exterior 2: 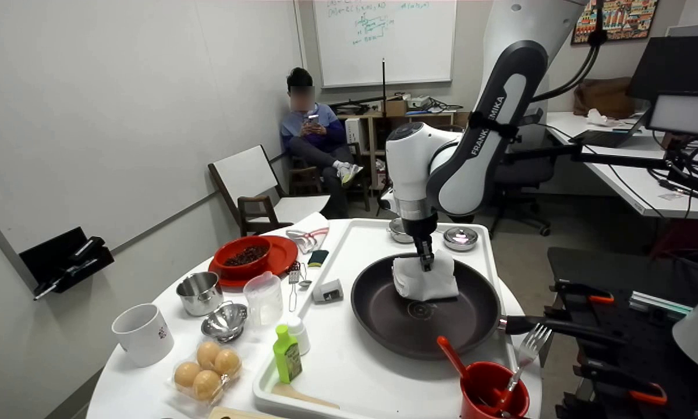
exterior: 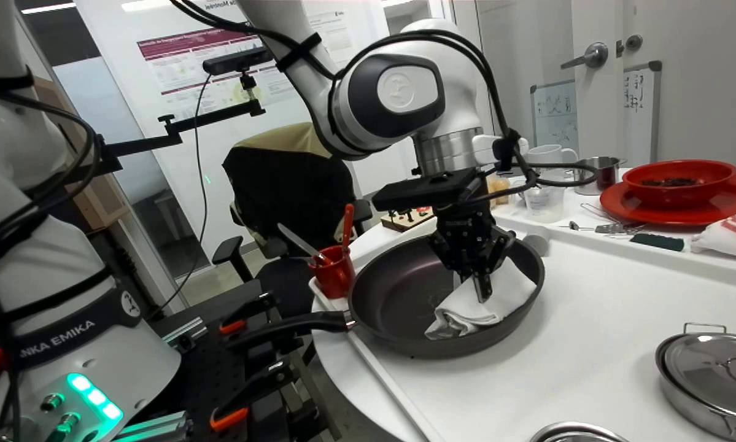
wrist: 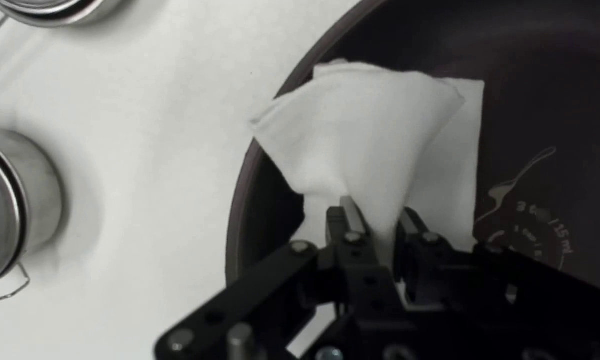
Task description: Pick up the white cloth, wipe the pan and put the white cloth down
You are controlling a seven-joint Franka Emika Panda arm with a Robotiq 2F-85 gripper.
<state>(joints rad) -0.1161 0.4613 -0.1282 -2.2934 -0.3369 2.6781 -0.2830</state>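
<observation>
Pan [wrist: 545, 105] only partly within the wrist view.

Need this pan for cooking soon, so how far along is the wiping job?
Done: the white cloth is picked up, pinched in the gripper.
In hand: wiping, it seems, as the cloth is down in the pan; how much is wiped, I can't tell.
Left: any remaining wiping, then putting the cloth down, since the gripper has not yet let go.
</observation>
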